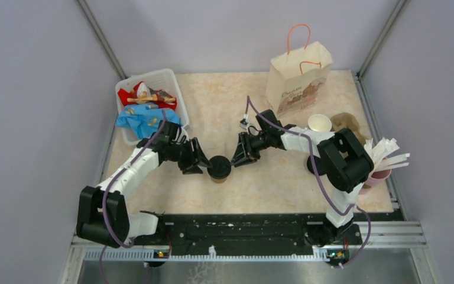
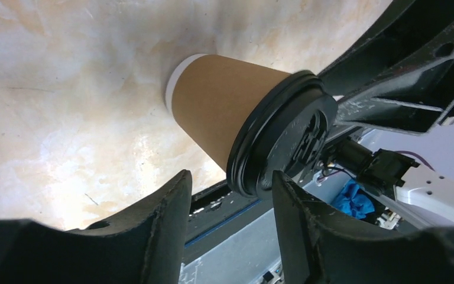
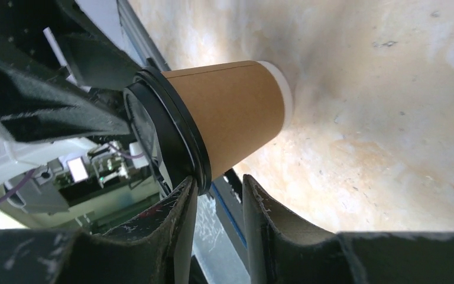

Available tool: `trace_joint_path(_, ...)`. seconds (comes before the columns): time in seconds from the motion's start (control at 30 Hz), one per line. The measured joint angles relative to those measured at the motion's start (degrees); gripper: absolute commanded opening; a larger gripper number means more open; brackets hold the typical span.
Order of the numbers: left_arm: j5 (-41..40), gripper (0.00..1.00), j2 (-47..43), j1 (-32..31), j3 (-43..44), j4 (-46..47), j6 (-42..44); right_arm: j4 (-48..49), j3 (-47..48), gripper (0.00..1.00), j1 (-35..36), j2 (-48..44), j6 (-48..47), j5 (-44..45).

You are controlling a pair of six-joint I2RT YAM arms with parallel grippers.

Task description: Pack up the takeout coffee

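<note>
A brown paper cup with a black lid [image 1: 219, 167] stands on the table between my two grippers. In the left wrist view the cup [image 2: 219, 112] and its lid [image 2: 284, 145] lie just beyond my open left gripper [image 2: 230, 186], and the lid's edge is near the right fingertip. In the right wrist view the cup [image 3: 233, 112] lies just beyond my right gripper [image 3: 219, 192]. Its jaws stand a narrow gap apart with nothing between them, and one fingertip [image 3: 186, 192] touches the lid rim [image 3: 174, 142]. A second cup [image 1: 320, 123] stands lidless at the right, with its cream inside showing.
A paper bag with orange handles [image 1: 298, 80] stands at the back. A brown pulp tray [image 1: 347, 123] and a pink cup of white sticks [image 1: 384, 163] are at the right edge. A white basket [image 1: 171, 80] of red and blue packets is at the back left.
</note>
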Motion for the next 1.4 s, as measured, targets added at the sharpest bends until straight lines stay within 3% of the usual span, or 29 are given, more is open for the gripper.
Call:
trace_joint_path(0.07,-0.31,0.75,-0.87,0.0,0.55,-0.83,-0.04,-1.2,0.35,0.36,-0.24,-0.57,-0.33,1.29)
trace_joint_path(0.2,-0.81,0.8,-4.11,0.24,1.86,-1.46,-1.01,-3.1,1.29,0.39,-0.57,-0.85,-1.16,3.39)
trace_joint_path(0.33,-1.09,0.74,-8.63,1.6,1.95,-1.64,-2.62,-4.22,2.14,0.4,-0.59,-0.85,-1.6,3.69)
trace_joint_path(0.5,-2.71,0.52,-11.82,3.58,0.98,-1.68,-4.61,-4.5,2.58,0.4,-0.59,-0.85,-2.08,3.54)
trace_joint_path(0.7,-4.48,0.44,-13.14,6.01,-3.15,-3.17,-6.88,-5.27,2.58,0.4,-0.59,-0.85,-2.89,2.95)
trace_joint_path(1.03,-2.62,0.4,-14.21,7.41,-9.22,-2.97,-7.52,-5.27,3.32,0.4,-0.37,-0.83,-3.06,-0.07)
trace_joint_path(1.4,0.76,0.43,-12.61,7.41,-9.68,-1.44,-6.71,-4.83,4.76,0.38,0.55,0.68,-3.41,-2.19)
